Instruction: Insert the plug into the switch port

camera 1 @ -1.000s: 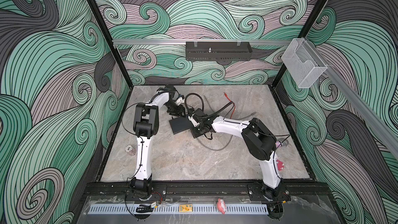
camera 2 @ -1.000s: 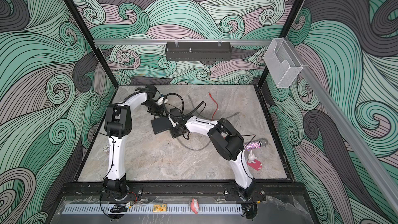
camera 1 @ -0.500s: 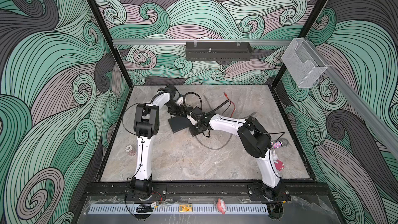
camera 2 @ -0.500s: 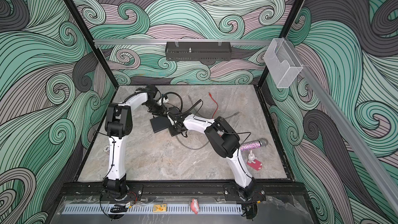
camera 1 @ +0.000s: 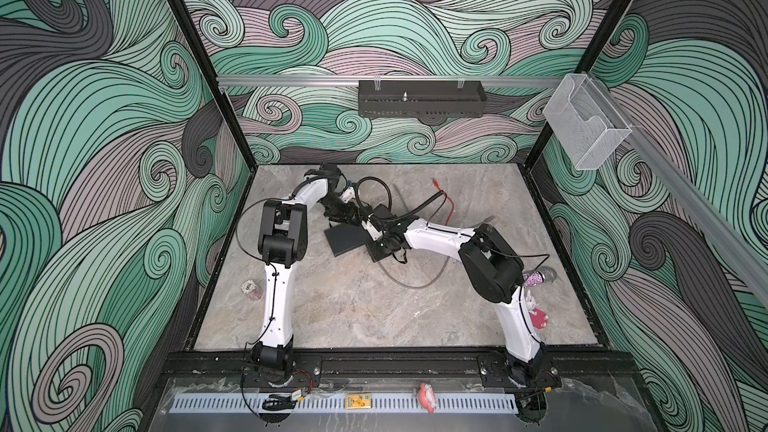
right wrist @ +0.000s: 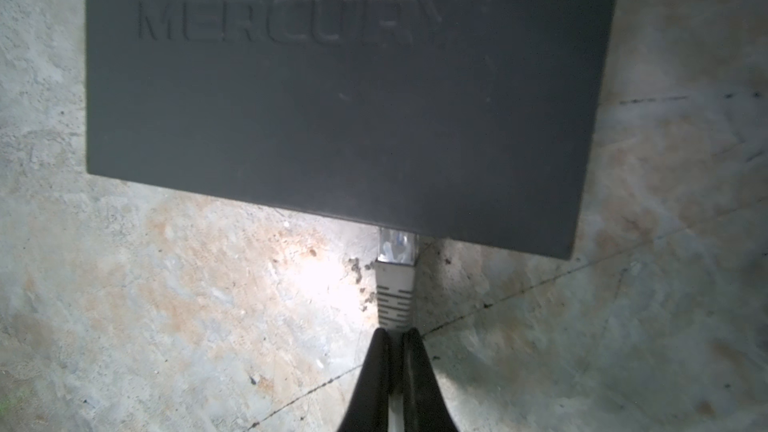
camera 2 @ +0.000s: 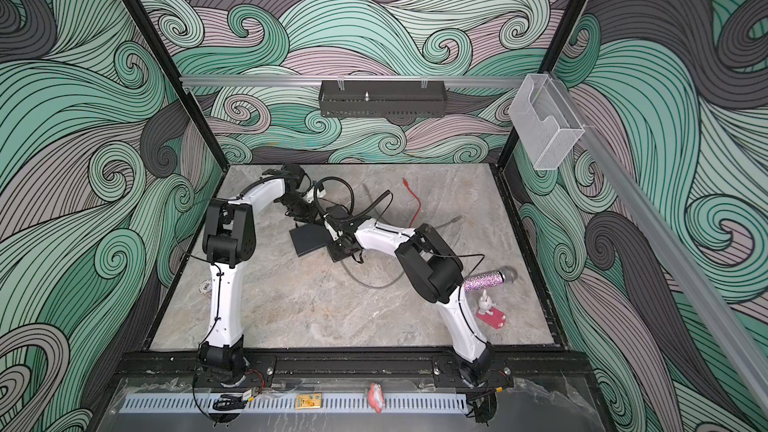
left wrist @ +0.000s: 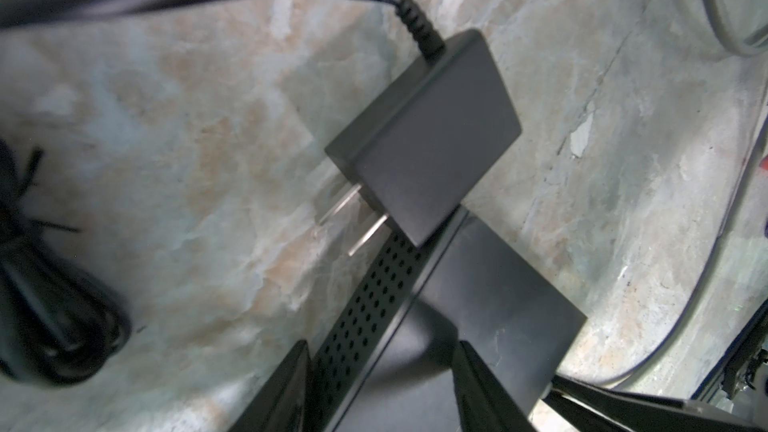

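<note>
The switch (camera 1: 343, 241) (camera 2: 307, 238) is a flat matte-black box lying on the marble table, stamped MERCURY on its top (right wrist: 332, 97). The plug (right wrist: 397, 247) is clear with a grey ribbed boot; its tip sits in the switch's near edge, away from the corners. My right gripper (right wrist: 397, 332) (camera 1: 370, 232) is shut on the grey cable just behind the boot. My left gripper (left wrist: 382, 344) (camera 1: 341, 214) holds the switch's back edge (left wrist: 498, 305). One finger lies against the perforated side and the other rests on the top face.
A black power adapter (left wrist: 424, 139) (camera 1: 382, 213) with bare prongs rests against the switch's far corner, its cord looping behind. A red cable (camera 1: 446, 205), the grey cable's loop (camera 1: 415, 284), a glitter microphone (camera 1: 538, 276), a pink toy (camera 1: 538, 317) and poker chips (camera 1: 249, 286) lie around.
My right arm has moved left, carrying the plug up to the switch's edge. The left jaws have narrowed slightly on the switch.
</note>
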Robot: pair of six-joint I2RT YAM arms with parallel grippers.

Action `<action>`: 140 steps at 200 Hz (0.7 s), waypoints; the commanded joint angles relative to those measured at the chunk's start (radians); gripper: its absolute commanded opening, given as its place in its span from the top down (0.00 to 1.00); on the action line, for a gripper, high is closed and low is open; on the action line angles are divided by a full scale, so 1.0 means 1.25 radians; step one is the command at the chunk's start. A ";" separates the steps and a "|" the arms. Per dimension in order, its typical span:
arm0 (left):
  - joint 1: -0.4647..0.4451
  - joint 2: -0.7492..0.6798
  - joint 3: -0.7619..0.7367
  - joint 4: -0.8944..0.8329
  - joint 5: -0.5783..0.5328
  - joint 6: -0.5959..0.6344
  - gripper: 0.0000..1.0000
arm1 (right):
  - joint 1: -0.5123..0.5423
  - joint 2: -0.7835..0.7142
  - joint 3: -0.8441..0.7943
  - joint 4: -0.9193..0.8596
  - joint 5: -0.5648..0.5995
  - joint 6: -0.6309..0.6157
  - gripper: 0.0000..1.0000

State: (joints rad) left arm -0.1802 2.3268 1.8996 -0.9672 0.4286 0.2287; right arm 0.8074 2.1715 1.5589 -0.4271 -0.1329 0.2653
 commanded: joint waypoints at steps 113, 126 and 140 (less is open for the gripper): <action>-0.029 0.024 -0.004 -0.046 0.009 0.014 0.47 | -0.018 -0.009 0.062 0.010 0.033 -0.027 0.91; -0.030 0.024 -0.004 -0.048 0.012 0.016 0.47 | -0.017 -0.002 0.069 0.006 0.034 -0.028 0.91; -0.032 0.026 -0.004 -0.048 0.011 0.017 0.47 | -0.018 0.000 0.073 0.002 0.033 -0.031 0.91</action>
State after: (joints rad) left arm -0.1844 2.3268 1.8996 -0.9649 0.4290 0.2363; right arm 0.7971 2.1715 1.6028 -0.4839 -0.1314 0.2462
